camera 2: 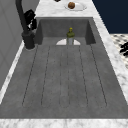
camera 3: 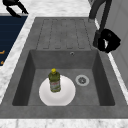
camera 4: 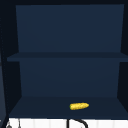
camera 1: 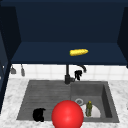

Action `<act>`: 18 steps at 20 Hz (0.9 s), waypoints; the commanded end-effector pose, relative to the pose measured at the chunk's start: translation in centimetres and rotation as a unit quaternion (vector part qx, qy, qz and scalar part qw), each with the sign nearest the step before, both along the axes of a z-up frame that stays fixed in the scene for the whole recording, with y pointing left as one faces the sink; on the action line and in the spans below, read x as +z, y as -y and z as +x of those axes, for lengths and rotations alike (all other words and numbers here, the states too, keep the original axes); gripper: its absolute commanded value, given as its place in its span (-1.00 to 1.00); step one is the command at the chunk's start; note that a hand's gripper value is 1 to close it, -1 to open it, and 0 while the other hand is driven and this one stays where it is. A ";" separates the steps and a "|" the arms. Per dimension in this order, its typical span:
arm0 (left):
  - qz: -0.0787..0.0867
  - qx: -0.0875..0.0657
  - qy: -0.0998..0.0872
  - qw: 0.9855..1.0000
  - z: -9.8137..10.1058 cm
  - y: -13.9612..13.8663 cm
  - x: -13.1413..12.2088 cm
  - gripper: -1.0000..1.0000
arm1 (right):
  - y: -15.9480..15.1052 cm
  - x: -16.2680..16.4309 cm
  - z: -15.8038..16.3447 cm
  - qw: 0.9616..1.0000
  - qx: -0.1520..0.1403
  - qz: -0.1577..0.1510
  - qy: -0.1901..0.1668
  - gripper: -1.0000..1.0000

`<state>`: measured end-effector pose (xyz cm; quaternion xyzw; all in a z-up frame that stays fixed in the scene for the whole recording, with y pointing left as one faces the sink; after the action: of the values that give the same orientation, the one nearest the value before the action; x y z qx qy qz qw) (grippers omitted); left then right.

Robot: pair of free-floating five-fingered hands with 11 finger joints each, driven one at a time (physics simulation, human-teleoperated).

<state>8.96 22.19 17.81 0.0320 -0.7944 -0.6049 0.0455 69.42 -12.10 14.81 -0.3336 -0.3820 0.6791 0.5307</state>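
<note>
My right hand (camera 1: 78, 74) hangs at the back of the sink, just right of the black faucet (camera 1: 67, 75) and under its spout. It also shows beside the faucet in the left side view (camera 2: 30, 18) and the right side view (camera 3: 108, 40). My left hand (camera 1: 38, 115) floats at the front edge of the draining board, out over the counter's front, with relaxed fingers and nothing in it (camera 3: 13, 6) (camera 2: 124, 48). A green bottle (camera 3: 54, 80) stands upright on a white plate (camera 3: 66, 96) in the basin.
A red ball (camera 1: 67, 115) sits at the front, before the sink's middle. A yellow corn cob (camera 4: 79, 106) lies on the bottom shelf of the dark blue cabinet above. A plate with a brown round thing (camera 2: 71, 5) is on the counter beyond the basin. The drain (camera 3: 82, 80) is beside the plate.
</note>
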 end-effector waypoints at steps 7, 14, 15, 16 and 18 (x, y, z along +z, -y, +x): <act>0.000 0.000 0.000 1.000 0.0 0.0 0.0 0.00 | -2.2 2.5 0.7 0.994 -0.019 -0.091 -0.054 1.00; 0.000 0.000 0.000 1.000 0.0 0.0 0.0 0.00 | -5.3 4.3 0.0 0.979 -0.040 -0.166 -0.112 1.00; 0.000 0.000 0.000 1.000 0.0 0.0 0.0 0.00 | -5.7 4.5 0.0 0.975 -0.041 -0.185 -0.114 1.00; 0.000 0.000 0.000 1.000 0.0 0.0 0.0 0.00 | -6.1 4.5 0.0 0.970 -0.048 -0.209 -0.111 1.00; 0.000 0.000 0.000 1.000 0.0 0.0 0.0 0.00 | -6.9 4.8 -0.1 0.962 -0.056 -0.246 -0.105 1.00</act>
<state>8.96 22.19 17.81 0.0320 -0.7944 -0.6049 0.0455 69.27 -6.72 18.05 -0.4338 -0.1427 0.7397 0.4943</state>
